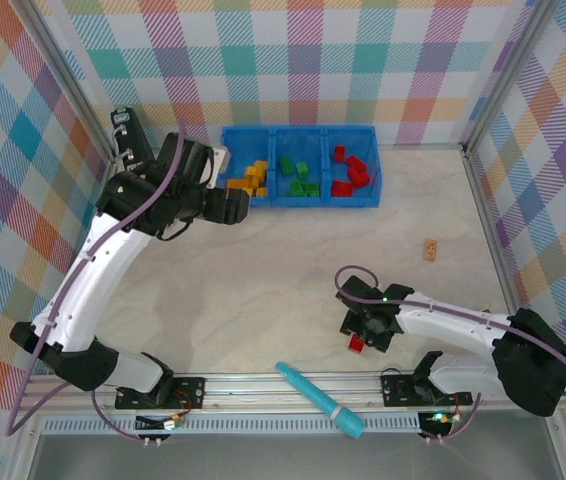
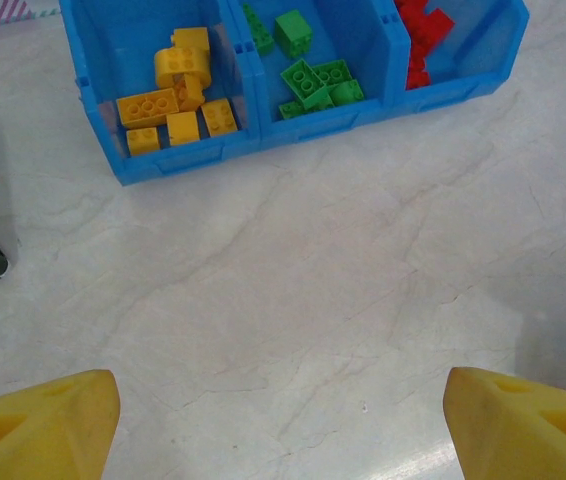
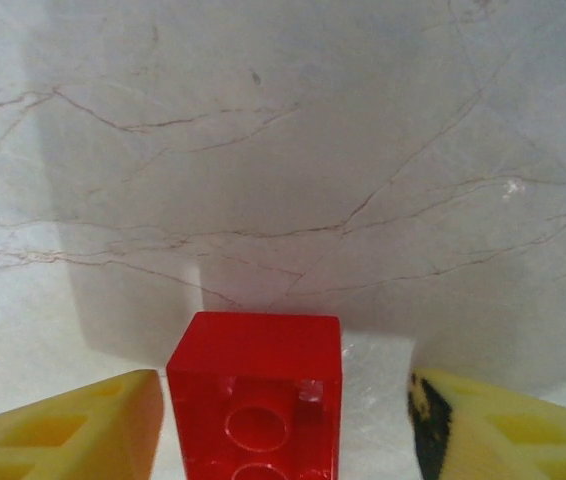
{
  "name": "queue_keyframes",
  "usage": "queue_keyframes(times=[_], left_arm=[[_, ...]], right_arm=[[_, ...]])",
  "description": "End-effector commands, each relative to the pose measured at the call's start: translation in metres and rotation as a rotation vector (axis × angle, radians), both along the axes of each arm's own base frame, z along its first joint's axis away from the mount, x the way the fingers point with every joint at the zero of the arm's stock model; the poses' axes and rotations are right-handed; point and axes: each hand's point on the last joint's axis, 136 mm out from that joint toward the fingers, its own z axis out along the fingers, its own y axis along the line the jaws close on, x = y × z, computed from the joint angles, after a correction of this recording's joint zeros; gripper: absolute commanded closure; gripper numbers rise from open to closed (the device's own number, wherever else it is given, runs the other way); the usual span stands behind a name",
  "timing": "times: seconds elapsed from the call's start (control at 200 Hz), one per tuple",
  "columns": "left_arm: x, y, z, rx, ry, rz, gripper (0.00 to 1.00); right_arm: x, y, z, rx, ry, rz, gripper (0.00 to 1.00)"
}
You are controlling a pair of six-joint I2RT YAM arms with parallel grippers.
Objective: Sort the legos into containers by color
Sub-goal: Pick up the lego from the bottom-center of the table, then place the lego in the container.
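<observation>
As bin (image 2: 188, 163) lies: yellow legos (image 2: 178, 95) left, green legos (image 2: 313, 80) middle, red legos (image 2: 423, 35) right.

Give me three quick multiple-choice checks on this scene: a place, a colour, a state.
1. Where is the loose red brick? A) against the far wall B) on the table between the right fingers C) under the left arm
2. What colour fills the middle compartment of the blue bin? A) red B) yellow C) green
3. How do the right fingers stand? A) open B) shut on the brick C) shut on nothing
B: the right wrist view shows it on the table between them. C: green bricks lie there. A: a gap shows beside the brick.
</observation>
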Motion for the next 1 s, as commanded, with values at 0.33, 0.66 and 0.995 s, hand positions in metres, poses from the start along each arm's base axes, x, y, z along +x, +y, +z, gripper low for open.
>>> queue_keyframes(times=[0.33, 0.66, 0.995], left_arm=[[0.006, -0.005, 0.001, -0.013, 0.004, -0.002, 0.16], [0.007, 0.012, -0.003, 0.043, 0.001, 0.052, 0.15], [0.005, 0.035, -0.002, 0.068, -0.017, 0.097, 0.13]], right_arm=[[0.008, -0.003, -0.002, -0.054, -0.01, 0.052, 0.65], [0.136, -0.017, 0.108, -0.043, -0.337, 0.172, 0.71], [0.319, -0.023, 0.244, -0.274, -0.655, 0.419, 0.72]])
